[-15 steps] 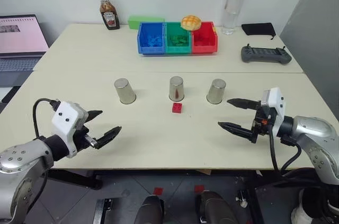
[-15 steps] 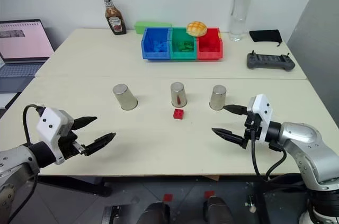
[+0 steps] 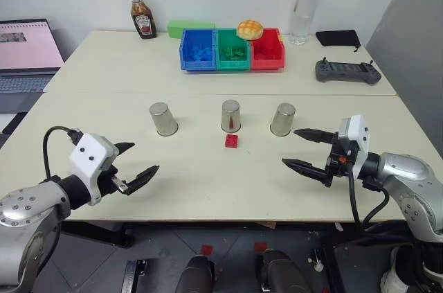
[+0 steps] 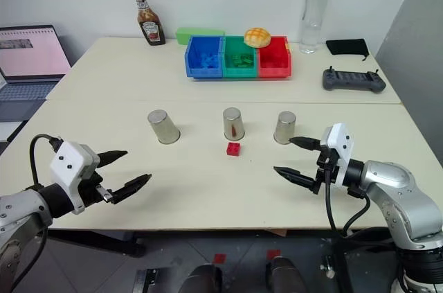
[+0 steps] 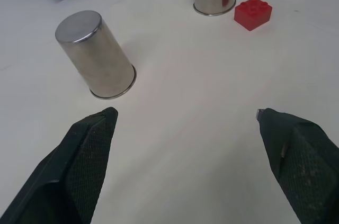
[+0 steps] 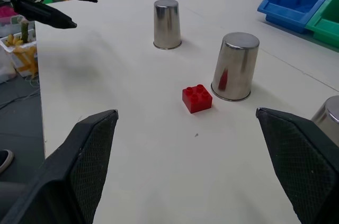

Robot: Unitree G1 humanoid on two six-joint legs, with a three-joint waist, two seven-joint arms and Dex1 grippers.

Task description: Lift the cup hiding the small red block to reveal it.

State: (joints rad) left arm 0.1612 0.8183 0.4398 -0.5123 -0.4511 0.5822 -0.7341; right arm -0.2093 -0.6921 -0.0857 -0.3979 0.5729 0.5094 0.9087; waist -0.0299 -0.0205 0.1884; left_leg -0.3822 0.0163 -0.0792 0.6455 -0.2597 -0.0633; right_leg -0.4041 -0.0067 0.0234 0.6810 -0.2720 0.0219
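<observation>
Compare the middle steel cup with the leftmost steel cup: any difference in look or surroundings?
The middle upside-down silver steel cup has the small red studded brick lying just in front of it and shows a red reflection on its side; the leftmost upside-down silver steel cup has bare table around it and no red reflection. Shared: same tapered shape and size, both mouth-down on the cream table, neither touched.

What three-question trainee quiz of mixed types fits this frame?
1. True or false: the small red block lies in the open on the table, in front of the middle cup.
2. How many steel cups stand upside down? A) two B) three C) four
3. Fill in: both the left gripper and the right gripper are ____, holding nothing.

Key: 1 true; 2 B; 3 open.
</observation>
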